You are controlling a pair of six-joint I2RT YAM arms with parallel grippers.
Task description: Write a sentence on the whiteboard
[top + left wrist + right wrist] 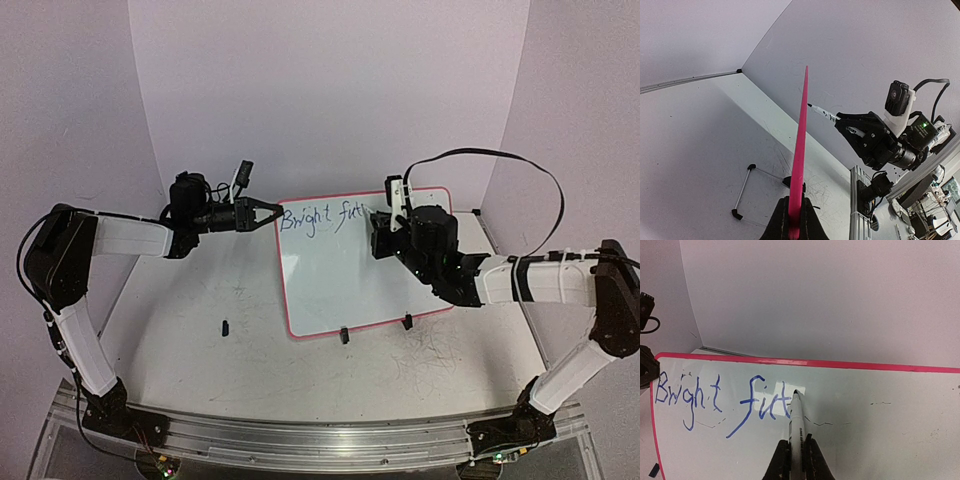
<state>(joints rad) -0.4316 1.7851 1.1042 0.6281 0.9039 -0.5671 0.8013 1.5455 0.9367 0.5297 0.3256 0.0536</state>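
Plain pale walls (330, 90) close in a scuffed white table (200, 370), and on it, towards the far middle, stands one whiteboard (340, 280) with a red-pink rim. Two black clip feet sit on its bottom edge, one (344, 336) to the left of the other (407, 322). Two arms reach in, one from each side. The left gripper (275, 213) is at the board's top-left corner, and its wrist view shows its fingers (781, 220) pressed on the thin rim, pinching it edge-on. The right gripper (796, 447) is at the upper part of the board, its two fingers clamped around one marker (796, 420) that points away from the camera. The marker's tip meets the white face just after the last letter. The sentence (722, 402) runs in blue along the top edge and so far counts one whole word, "Bright", and three letters of a second, "fut". One small dark piece (225, 326) lies on the table, left of the board and apart from it.
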